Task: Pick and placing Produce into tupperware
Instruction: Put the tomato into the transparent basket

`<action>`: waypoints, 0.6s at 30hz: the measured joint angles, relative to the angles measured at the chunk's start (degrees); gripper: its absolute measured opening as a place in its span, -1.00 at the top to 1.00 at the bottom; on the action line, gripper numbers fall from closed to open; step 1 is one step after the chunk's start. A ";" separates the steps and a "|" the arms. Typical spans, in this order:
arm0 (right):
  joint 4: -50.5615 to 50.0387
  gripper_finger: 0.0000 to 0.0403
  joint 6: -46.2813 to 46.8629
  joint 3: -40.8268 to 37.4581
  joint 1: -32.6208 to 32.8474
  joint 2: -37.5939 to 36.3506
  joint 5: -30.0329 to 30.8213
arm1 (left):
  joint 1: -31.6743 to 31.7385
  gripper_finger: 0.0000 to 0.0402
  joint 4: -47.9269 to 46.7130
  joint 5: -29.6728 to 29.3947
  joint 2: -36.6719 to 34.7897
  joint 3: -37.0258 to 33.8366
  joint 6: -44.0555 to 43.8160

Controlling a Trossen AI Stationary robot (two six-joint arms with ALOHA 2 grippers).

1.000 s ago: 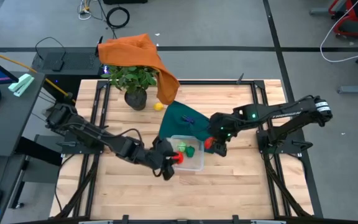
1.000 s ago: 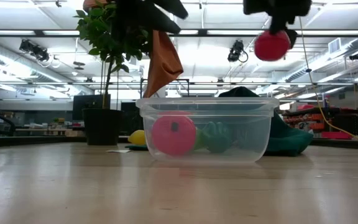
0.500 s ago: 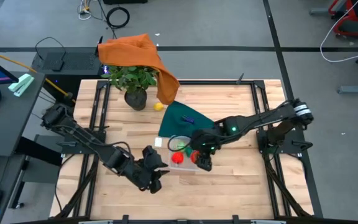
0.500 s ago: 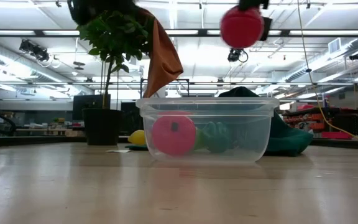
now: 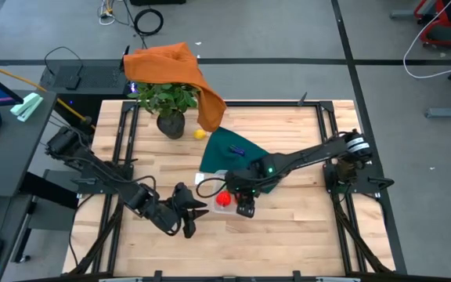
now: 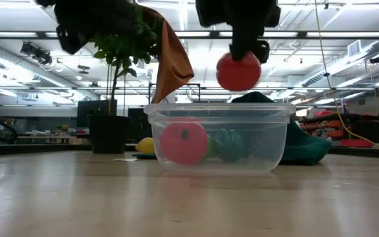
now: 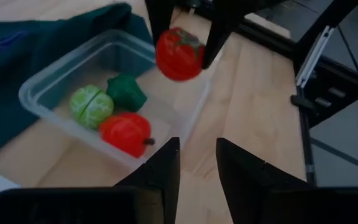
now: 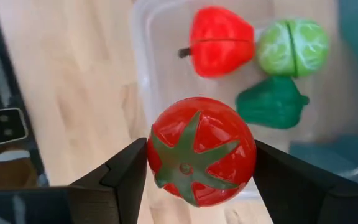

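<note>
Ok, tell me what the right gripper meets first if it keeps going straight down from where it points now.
Probably the tupperware: the right gripper, holding the tomato, points down over its near rim, so rim or floor beside the red produce; depth unclear.

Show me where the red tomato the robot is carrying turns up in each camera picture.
High view: hidden under the right tool.
Low view: red tomato hanging above the tupperware.
Left wrist view: upper middle, over the tupperware's edge.
Right wrist view: centre, between the fingers.
Shared landmark: the tupperware.
</note>
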 joint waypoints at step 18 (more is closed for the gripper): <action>-0.73 -0.14 0.18 -0.31 -2.27 6.17 -1.34 | 1.88 0.43 1.84 -0.21 0.05 -1.76 0.55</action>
